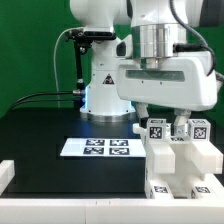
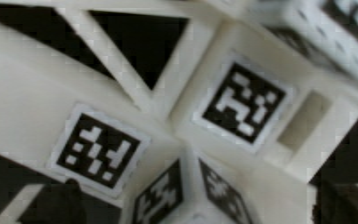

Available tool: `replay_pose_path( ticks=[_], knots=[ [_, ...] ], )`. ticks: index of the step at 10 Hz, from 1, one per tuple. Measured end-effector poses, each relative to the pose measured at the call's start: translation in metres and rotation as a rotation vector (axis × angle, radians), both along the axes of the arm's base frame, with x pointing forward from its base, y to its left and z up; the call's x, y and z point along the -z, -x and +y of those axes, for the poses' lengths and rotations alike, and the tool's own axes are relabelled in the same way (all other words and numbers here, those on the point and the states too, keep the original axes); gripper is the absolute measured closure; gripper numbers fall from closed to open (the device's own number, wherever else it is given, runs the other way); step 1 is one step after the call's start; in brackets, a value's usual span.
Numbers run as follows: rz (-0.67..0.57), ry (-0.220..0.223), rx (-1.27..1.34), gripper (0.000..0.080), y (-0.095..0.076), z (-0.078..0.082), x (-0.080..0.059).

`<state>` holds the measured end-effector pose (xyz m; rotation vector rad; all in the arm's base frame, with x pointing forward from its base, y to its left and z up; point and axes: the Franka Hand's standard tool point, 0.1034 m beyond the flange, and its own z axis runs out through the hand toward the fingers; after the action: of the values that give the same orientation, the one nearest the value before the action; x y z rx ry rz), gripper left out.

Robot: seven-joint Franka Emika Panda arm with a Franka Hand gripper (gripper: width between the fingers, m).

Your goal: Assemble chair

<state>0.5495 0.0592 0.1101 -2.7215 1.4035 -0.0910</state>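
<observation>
1. Chair (image 1: 180,160) parts, chunky white pieces with square black-and-white marker tags, stand grouped on the black bench (image 1: 40,130) toward the exterior view's right, near its front edge.
2. Several tagged posts rise from the top of that group, and lower white blocks sit in front of them.
3. Directly above the group is the hand (image 1: 166,120), hanging from the white robot arm (image 1: 150,40).
4. Its two fingers (image 1: 146,113) point down and stand spread apart, with one at each side of a tagged post; no part looks pinched between them.
5. Whether either finger touches the post cannot be told from these views.
6. Just beside the chair parts, toward the exterior view's left, the marker board (image 1: 96,148) lies flat on the bench with four tags showing.
7. Behind the bench hangs a green backdrop (image 1: 30,50), and a black cable (image 1: 40,97) runs across to the arm's base.
8. Seen from the wrist, the chair (image 2: 158,110) fills the blurred picture: slanting white frame pieces, dark gaps between them, and a few marker tags close up.
</observation>
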Motion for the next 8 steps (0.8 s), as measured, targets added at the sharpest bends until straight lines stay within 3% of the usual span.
replay_pose_path(
  ticks=[4,5,7,8],
  knots=[
    [-0.035,0.052,-0.408,0.0151,-0.0035,-0.0079,-0.0012],
    [-0.032,0.05,-0.386,0.0151,-0.0031,-0.0072,-0.0004],
    [-0.031,0.049,-0.366,0.0416,-0.0031,-0.0074,-0.0002],
    [-0.03,0.043,-0.316,0.0416,-0.003,-0.0072,0.0]
  ],
)
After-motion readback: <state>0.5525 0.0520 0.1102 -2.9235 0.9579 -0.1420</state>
